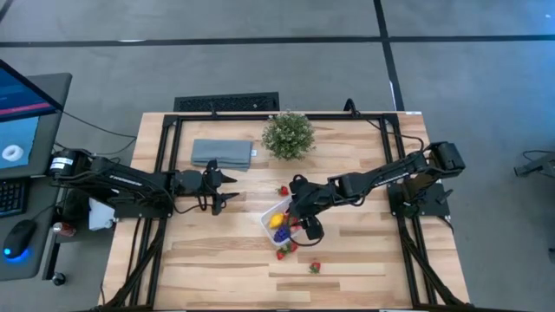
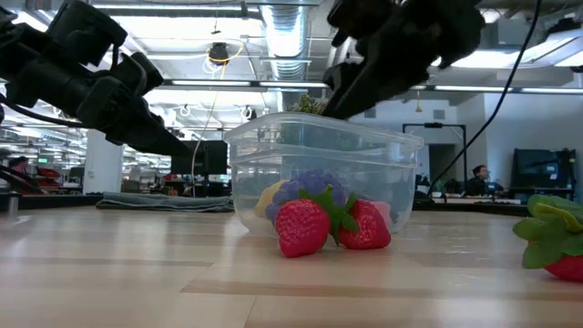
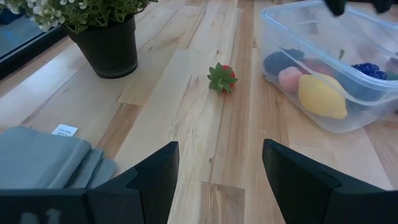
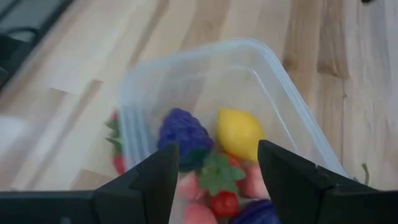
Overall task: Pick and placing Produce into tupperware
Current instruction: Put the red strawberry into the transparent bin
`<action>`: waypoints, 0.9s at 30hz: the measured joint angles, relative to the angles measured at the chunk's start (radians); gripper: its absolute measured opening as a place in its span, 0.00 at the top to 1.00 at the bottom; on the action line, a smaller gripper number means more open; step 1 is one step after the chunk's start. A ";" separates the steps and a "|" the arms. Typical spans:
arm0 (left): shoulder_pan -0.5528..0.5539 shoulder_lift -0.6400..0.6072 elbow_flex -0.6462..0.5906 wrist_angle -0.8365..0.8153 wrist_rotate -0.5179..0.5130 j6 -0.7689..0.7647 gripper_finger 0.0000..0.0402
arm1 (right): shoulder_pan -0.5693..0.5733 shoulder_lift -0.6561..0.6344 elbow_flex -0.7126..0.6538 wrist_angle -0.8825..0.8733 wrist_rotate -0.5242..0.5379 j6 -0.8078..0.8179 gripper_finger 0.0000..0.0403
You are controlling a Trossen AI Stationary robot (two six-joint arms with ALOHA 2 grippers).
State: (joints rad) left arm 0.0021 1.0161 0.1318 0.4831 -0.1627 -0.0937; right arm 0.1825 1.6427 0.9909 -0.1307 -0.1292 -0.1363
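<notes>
— Right gripper (image 4: 214,177)?
— Fingers spread, empty, over the clear plastic tupperware (image 4: 292,106); yellow lemon (image 4: 239,134) and purple grapes (image 4: 185,138) lie between them.
— Left gripper (image 3: 217,180)?
— Spread too, bare wood ahead, one strawberry (image 3: 222,78) beyond its fingertips. The low view shows two strawberries (image 2: 330,226) touching the box's wall.

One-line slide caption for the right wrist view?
Open right gripper hovers over the tupperware holding a yellow lemon, purple grapes and red pieces.
</notes>
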 joint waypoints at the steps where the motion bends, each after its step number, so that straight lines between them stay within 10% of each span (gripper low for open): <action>1: -0.001 0.000 0.000 -0.001 0.000 0.000 0.44 | 0.003 -0.008 0.000 0.001 -0.008 0.000 0.39; 27: -0.002 0.000 0.000 -0.024 0.000 -0.001 0.44 | 0.339 -0.131 0.003 -0.213 0.104 0.353 0.39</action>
State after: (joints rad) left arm 0.0002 1.0161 0.1314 0.4596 -0.1631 -0.0947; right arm 0.5211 1.5119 0.9936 -0.3438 -0.0254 0.2167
